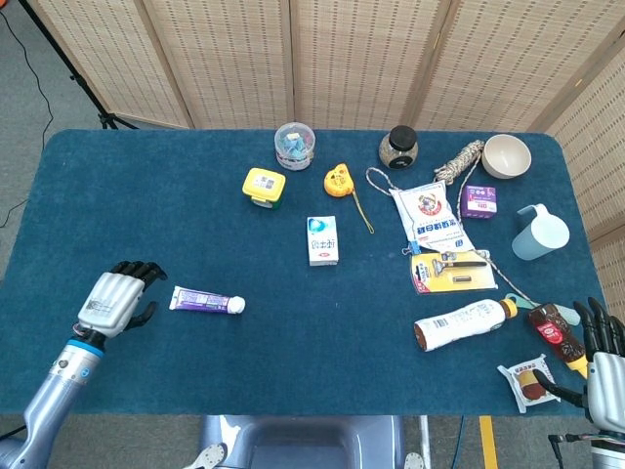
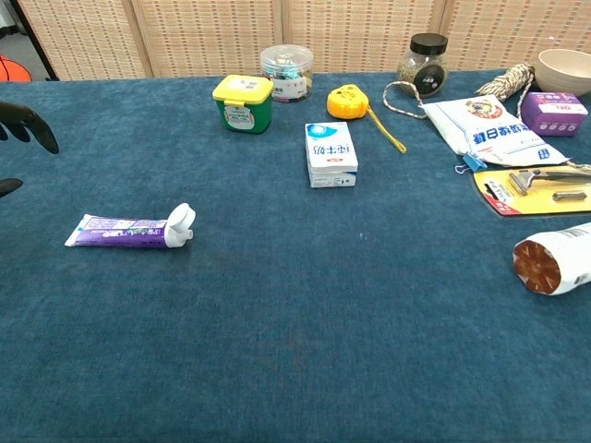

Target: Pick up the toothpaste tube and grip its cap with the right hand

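Observation:
The purple toothpaste tube (image 1: 199, 299) lies flat on the blue table, its white cap (image 1: 235, 305) pointing right; in the chest view the tube (image 2: 117, 231) and cap (image 2: 182, 223) sit at the left. My left hand (image 1: 117, 299) hovers just left of the tube's tail, fingers apart, holding nothing; only its dark fingertips (image 2: 26, 121) show at the chest view's left edge. My right hand (image 1: 605, 362) rests off the table's front right corner, fingers spread and empty, far from the tube.
A white box (image 1: 322, 239) lies mid-table. Behind it stand a yellow-lidded tub (image 1: 264, 186), a clear jar (image 1: 294, 145) and a tape measure (image 1: 338, 180). On the right lie a razor pack (image 1: 451, 271), a white bottle (image 1: 461, 321), snack packets (image 1: 527, 379) and a blue cup (image 1: 539, 233).

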